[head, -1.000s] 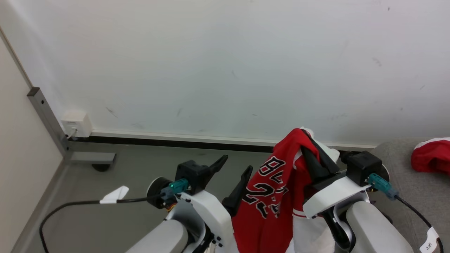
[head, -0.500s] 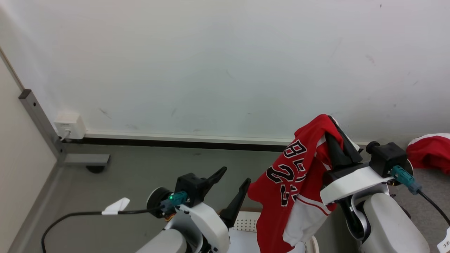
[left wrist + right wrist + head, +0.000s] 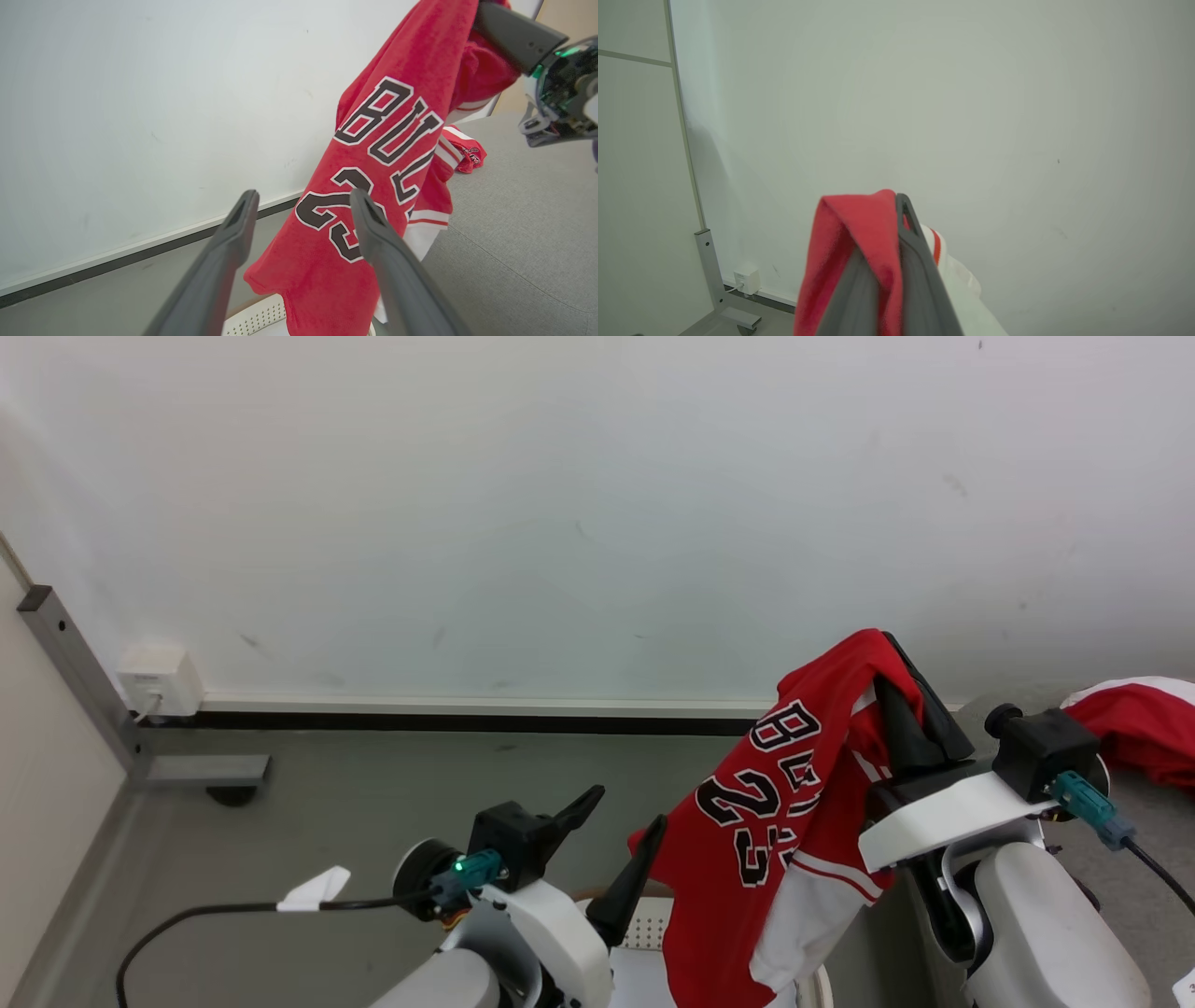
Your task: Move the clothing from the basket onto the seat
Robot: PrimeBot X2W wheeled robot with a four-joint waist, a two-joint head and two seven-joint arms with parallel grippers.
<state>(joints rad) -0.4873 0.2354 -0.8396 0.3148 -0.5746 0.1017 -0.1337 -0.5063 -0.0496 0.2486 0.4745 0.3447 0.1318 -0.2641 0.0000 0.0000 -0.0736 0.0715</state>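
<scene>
From the head view, the right gripper (image 3: 904, 672) is pinched shut on a fold of the red number 23 jersey (image 3: 766, 821), which it holds high above the basket (image 3: 644, 933). The jersey's lower edge hangs down over the basket's far rim. The left gripper (image 3: 630, 807) hovers above the basket's left side with its fingers spread and nothing between them. Off to the right of the basket lies the grey seat (image 3: 1148, 812), and a second red garment (image 3: 1134, 728) sits crumpled on it.

In the left wrist view, the spread fingers point at the jersey's lettering but do not close on it. A bit of the basket's perforated wall shows below the cloth. The seat stretches away beyond the basket, with the other garment lying on it.

In the right wrist view, the two fingers are pressed together with red fabric bunched over and between their tips. A plain white wall (image 3: 971, 93) is behind them.

I'd judge the job partly done. One piece is on the seat and the jersey is lifted clear of the basket. It has yet to be carried across and let go. I cannot tell whether anything more lies in the basket.
</scene>
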